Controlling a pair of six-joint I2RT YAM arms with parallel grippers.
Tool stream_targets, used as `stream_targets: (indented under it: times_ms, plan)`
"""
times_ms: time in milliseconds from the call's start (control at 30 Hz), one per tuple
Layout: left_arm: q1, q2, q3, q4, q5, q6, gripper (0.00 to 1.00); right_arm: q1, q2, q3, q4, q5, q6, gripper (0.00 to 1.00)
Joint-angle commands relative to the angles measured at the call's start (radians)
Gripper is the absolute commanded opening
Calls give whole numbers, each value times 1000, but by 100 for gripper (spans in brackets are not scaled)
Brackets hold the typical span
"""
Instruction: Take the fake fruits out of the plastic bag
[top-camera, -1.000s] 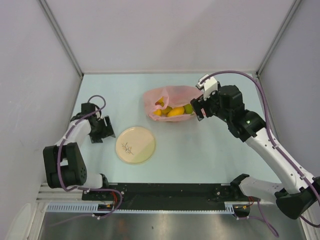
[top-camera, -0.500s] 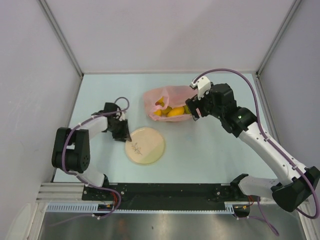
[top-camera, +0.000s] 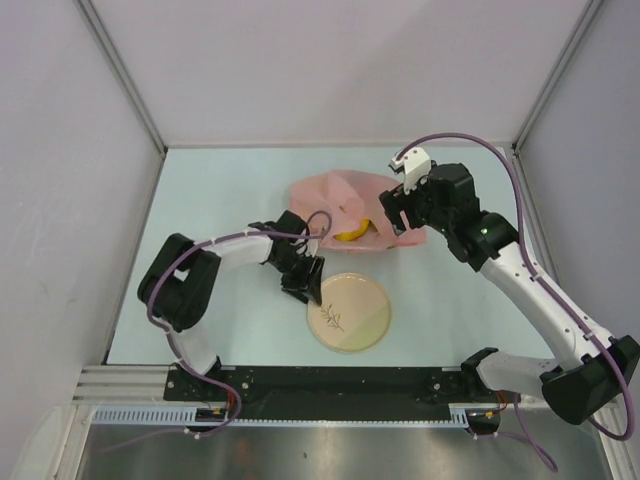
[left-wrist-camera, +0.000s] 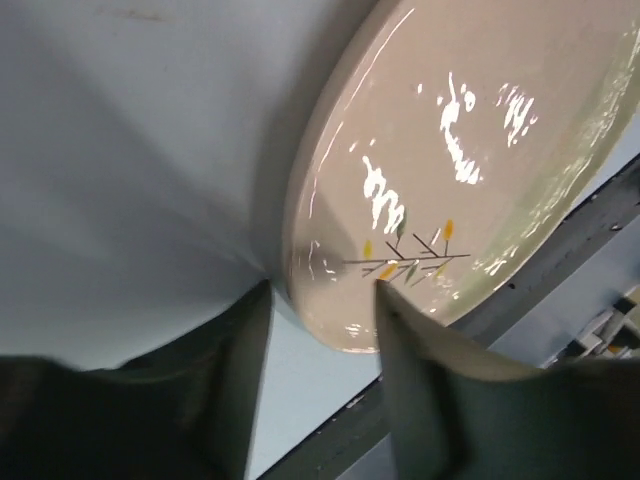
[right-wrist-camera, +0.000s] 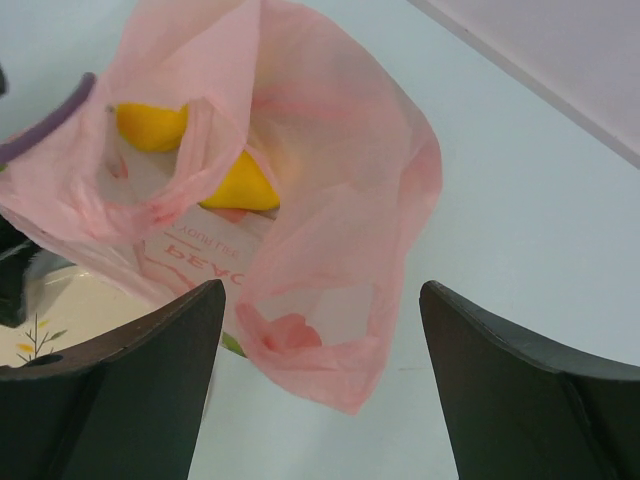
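left gripper (top-camera: 303, 283) open around the left rim of the plate (top-camera: 368, 305) at near centre, right gripper (top-camera: 397, 212) jaws wide over the right end of the plastic bag (top-camera: 335, 192), just beyond the plate, yellow fake fruits (right-wrist-camera: 238, 186) inside it.

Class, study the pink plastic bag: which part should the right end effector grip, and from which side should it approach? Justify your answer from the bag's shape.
Grip the loose, crumpled end of the plastic bag, coming from above with the open right end effector that hovers over it. That end looks thin and empty, while the yellow fruits bulge at the far end.
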Motion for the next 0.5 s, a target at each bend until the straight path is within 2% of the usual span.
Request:
stream_targets:
  times_ms: [0,33,67,167,200,300,467]
  plan:
    - [99,-173,-80,-112,-58,31,62,-12,-35,41,17,1,-10,84]
    - [122,-221,-100,-140,-73,40,72,-9,-36,39,15,-5,-11,84]
    - [144,-323,-105,-155,-95,51,77,-10,-36,39,15,-10,-11,84]
    - [193,-476,-90,-162,-113,123,87,-5,-20,39,11,-28,-4,84]
    - [193,-560,-79,-112,-115,149,88,-7,-15,38,5,-28,-2,84]
    - [190,-668,-12,40,-104,186,93,-13,23,23,-3,-1,-7,84]
    - [113,-592,186,153,-80,209,100,-51,91,19,-9,-31,-22,84]
